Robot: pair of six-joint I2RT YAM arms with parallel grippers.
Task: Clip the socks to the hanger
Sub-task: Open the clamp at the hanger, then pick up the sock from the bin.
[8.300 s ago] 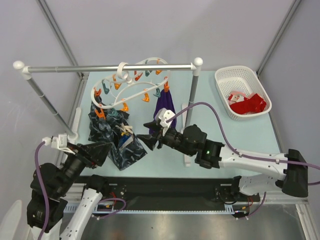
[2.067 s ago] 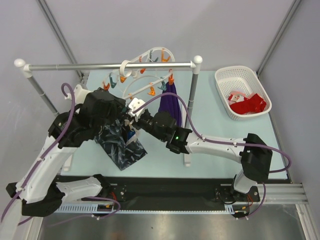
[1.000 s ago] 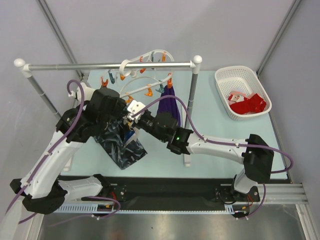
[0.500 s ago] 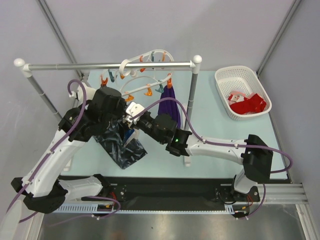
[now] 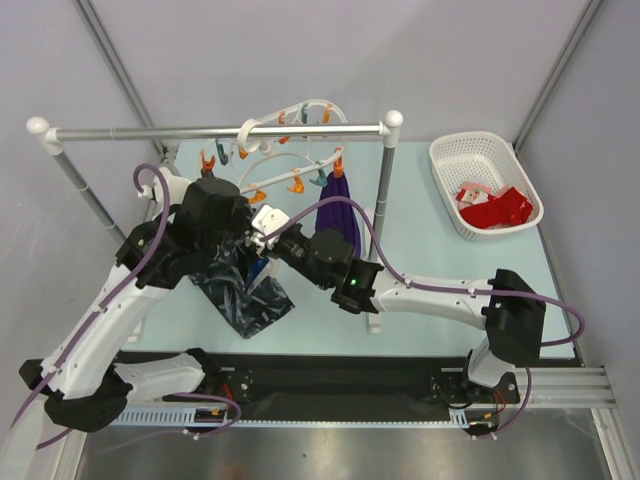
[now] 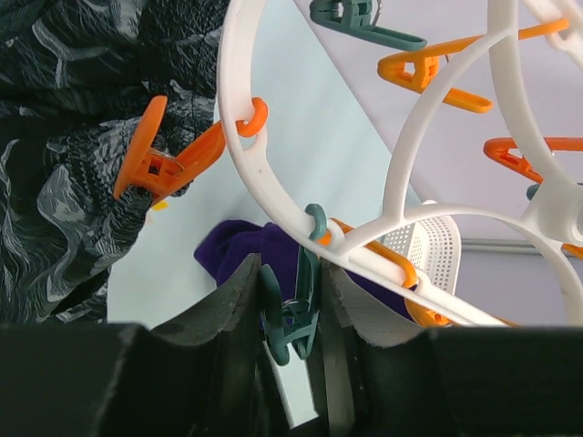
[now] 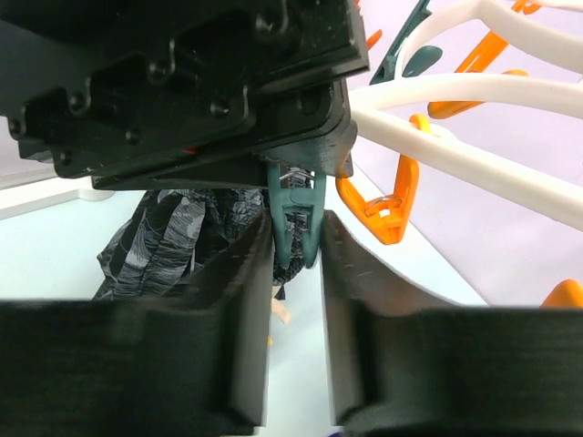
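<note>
The bright red socks with small white marks (image 5: 495,207) lie in the white perforated plastic basket (image 5: 441,160) at the far right of the pale teal table (image 5: 420,260), well apart from both my arms. The white plastic double-ring drying hanger (image 5: 283,157) hangs tilted by its hook from the grey metal rail with white ball ends (image 5: 150,133). Orange plastic clothespins (image 6: 168,164) dangle off its rings. My left gripper (image 6: 291,269) sits just under the ring and pinches one teal plastic clothespin (image 6: 290,319) between its fingers. My right gripper (image 7: 296,246) faces it from the other side. Its fingers stand narrowly apart with that pin's lower end between them, and I cannot tell whether they press on it. A dark navy marbled cloth (image 5: 240,290) hangs beside my left gripper. A plain purple cloth (image 5: 340,215) shows just beyond my right arm.
</note>
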